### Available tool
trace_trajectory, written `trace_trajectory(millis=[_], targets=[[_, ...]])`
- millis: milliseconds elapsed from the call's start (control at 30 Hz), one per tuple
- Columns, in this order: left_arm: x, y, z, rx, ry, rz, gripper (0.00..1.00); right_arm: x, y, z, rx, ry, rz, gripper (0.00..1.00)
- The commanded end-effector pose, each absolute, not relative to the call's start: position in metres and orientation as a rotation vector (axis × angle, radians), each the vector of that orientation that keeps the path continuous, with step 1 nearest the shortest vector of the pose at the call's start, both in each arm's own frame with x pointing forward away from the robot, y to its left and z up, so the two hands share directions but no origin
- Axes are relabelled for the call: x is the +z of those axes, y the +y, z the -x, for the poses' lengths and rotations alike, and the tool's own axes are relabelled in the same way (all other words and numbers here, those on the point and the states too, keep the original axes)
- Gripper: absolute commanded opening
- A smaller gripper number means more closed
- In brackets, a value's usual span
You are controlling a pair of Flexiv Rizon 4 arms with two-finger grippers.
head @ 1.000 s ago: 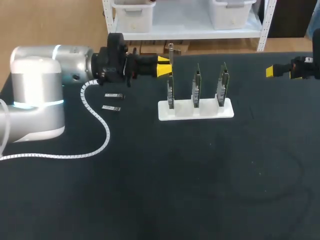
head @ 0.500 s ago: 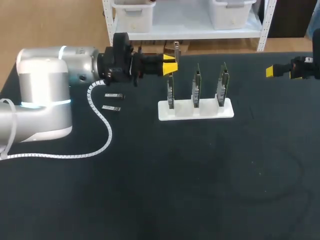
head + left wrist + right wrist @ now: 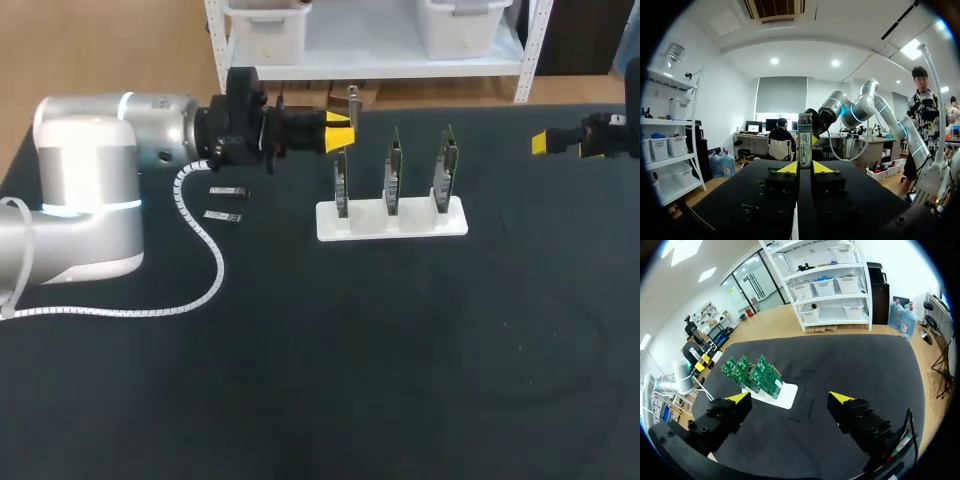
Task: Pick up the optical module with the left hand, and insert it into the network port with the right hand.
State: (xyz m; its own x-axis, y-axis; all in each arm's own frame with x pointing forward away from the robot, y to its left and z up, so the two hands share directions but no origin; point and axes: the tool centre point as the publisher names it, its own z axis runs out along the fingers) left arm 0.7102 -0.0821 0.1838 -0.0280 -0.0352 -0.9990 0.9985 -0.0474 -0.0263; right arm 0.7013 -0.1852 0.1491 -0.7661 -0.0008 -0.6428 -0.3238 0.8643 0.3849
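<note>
On the far left, my left arm (image 3: pixel 80 190) comes in over the black surface (image 3: pixel 400 360). A white curly cable (image 3: pixel 205 255) hangs from the arm and lies on the surface. Right by the cable, two small spare modules (image 3: pixel 228 191) lie flat on the surface, one near the other. My left gripper (image 3: pixel 340 131) points to the right and is squeezed tight on the optical module (image 3: pixel 353 98). In the left wrist view, the optical module (image 3: pixel 804 140) stands upright between the two yellow tips of my left gripper (image 3: pixel 805 167). Both fingers press on it, one from each side. The module is up in the air, near the top of the first board in the row, and I cannot tell if they touch. Next comes a white stand (image 3: pixel 392 222) that sits on the surface. Three green circuit boards (image 3: pixel 393 172) stand upright in it, side by side with gaps between them. The ports on them are too small for me to see. On the far right is my right gripper (image 3: pixel 541 142), well apart from the stand. In the right wrist view, the fingers of my right gripper (image 3: pixel 790 399) are spread wide. The green circuit boards (image 3: pixel 752 372) and the white stand (image 3: pixel 782 394) are ahead of it, far off on the surface.
</note>
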Motion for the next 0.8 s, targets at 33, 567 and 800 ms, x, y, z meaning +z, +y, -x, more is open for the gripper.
trace_trajectory(millis=[33,567,800], targets=[[0.184,-0.082,-0.709,-1.277,1.182,-1.202,0.0,0.15,-0.185,-0.7,0.633,2.375,0.23,1.0],[0.184,-0.082,-0.709,-1.277,1.182,-1.202,0.0,0.195,-0.161,-0.698,0.775,2.188,0.522,1.0],[0.184,-0.082,-0.709,-1.277,1.182,-1.202,0.0,0.229,-0.141,-0.698,0.865,2.054,0.675,1.0]])
